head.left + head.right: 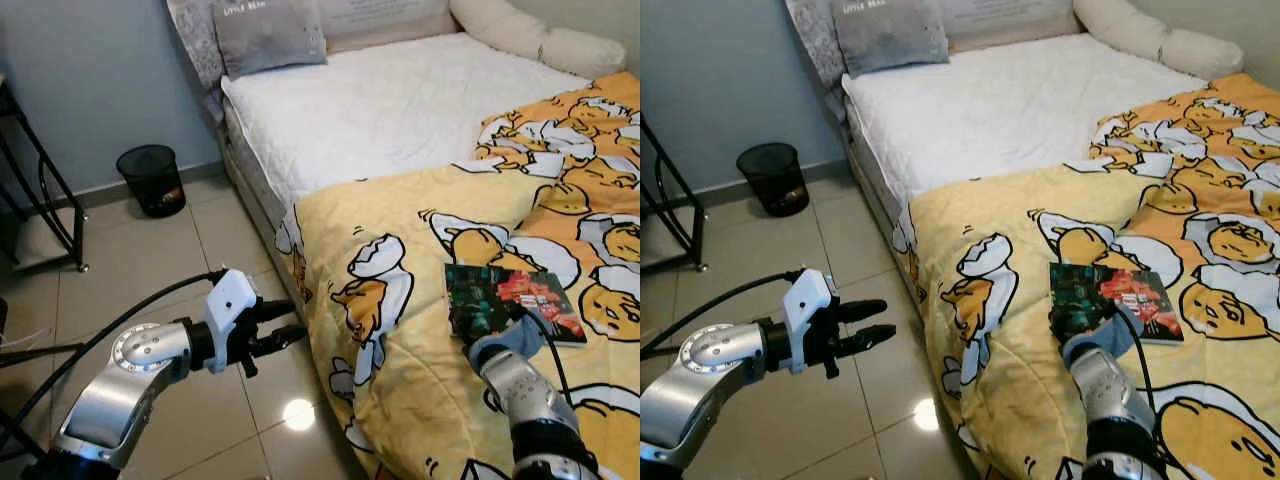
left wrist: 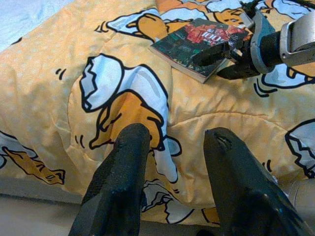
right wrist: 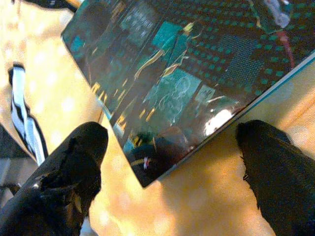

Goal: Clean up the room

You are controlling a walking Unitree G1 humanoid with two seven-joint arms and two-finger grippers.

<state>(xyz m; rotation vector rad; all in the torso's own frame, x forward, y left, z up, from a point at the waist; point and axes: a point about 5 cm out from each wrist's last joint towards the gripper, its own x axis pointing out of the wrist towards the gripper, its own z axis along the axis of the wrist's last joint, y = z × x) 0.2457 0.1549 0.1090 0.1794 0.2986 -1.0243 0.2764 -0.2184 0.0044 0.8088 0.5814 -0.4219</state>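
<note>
A dark book (image 1: 512, 298) with a red and teal cover lies flat on the yellow cartoon blanket (image 1: 400, 230) that covers the near part of the bed. My right gripper (image 1: 478, 322) is at the book's near left corner, open. In the right wrist view its fingers (image 3: 74, 172) stand on either side of that corner of the book (image 3: 197, 69), close above the blanket. My left gripper (image 1: 285, 325) is open and empty, held out over the tile floor beside the bed and pointing at the blanket's hanging edge (image 2: 123, 98).
A black mesh wastebasket (image 1: 152, 180) stands by the wall left of the bed. A black metal rack (image 1: 45, 200) is at the far left. The white mattress (image 1: 380, 100) carries a grey pillow (image 1: 268, 35) and a cream bolster (image 1: 530, 35).
</note>
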